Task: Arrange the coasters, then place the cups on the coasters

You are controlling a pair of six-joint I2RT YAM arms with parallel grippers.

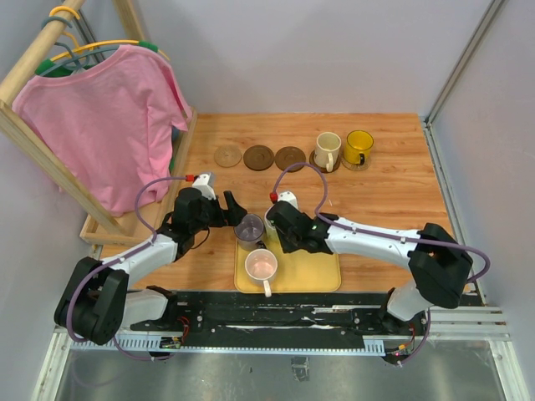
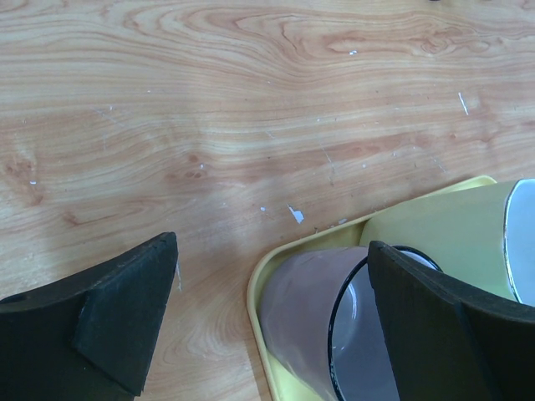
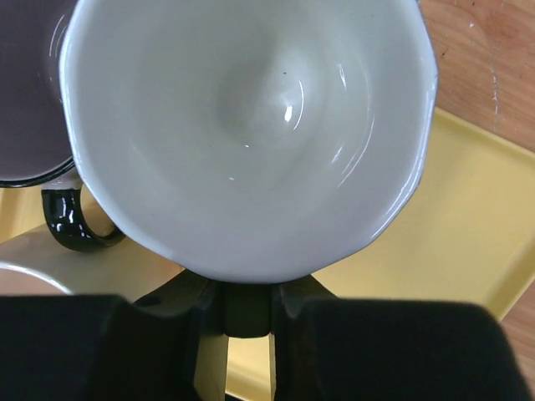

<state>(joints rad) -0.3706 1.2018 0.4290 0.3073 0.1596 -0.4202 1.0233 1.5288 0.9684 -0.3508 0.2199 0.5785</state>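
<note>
The left gripper [image 2: 273, 251], at centre-left of the top view, has its jaws spread and released. The grey-purple cup [image 2: 305, 330] sits in the yellow tray's [image 2: 257, 288] corner between them, close by the one at the wrist frame's right (contact I cannot tell). Just right of it, the right gripper [image 3: 247, 294] has its jaws clenched on the white-greenish cup [image 3: 251, 125] by its handle, with the bowl directly above them in that wrist frame, over the tray.

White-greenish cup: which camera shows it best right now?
Right wrist: the white-greenish cup fills the frame, bowl and rim clear, right pincer at its handle. Left wrist catches only its side at the edge; the top view mostly hides it under that pincer.
</note>
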